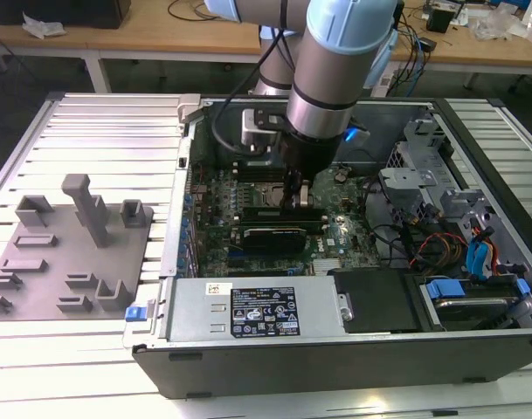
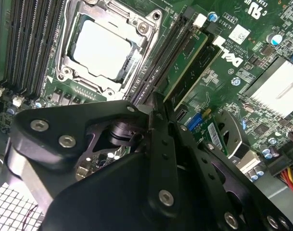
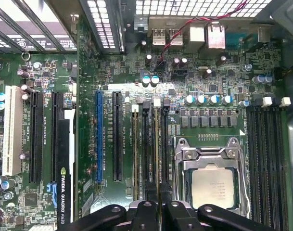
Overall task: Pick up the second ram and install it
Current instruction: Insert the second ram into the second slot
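The black claw (image 1: 293, 197) grips the thin green ram stick (image 2: 184, 62) over black slots beside the square metal-framed processor socket (image 3: 212, 179), hemmed by case walls.

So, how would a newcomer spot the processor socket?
Inside the open black computer case, find the green motherboard. The square silver metal-framed processor socket sits between two banks of long black memory slots; it alone is square and shiny.
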`<state>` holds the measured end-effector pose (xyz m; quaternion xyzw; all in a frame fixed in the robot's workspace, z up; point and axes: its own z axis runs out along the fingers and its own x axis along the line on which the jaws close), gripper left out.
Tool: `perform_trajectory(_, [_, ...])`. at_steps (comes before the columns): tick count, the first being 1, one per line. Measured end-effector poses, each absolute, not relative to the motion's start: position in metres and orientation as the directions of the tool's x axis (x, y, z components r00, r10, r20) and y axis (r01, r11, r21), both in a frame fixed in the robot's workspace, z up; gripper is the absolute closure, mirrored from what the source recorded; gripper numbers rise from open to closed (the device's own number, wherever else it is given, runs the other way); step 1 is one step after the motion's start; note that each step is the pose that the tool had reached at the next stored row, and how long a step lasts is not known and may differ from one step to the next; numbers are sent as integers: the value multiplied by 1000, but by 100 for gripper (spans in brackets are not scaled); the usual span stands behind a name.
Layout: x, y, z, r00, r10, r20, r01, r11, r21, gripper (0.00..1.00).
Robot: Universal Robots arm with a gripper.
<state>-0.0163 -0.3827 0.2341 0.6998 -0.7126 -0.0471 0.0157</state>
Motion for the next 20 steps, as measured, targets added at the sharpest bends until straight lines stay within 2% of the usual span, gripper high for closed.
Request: perform_trajectory(20, [-18, -381, 228, -20, -999, -43, -996, 16, 89, 87])
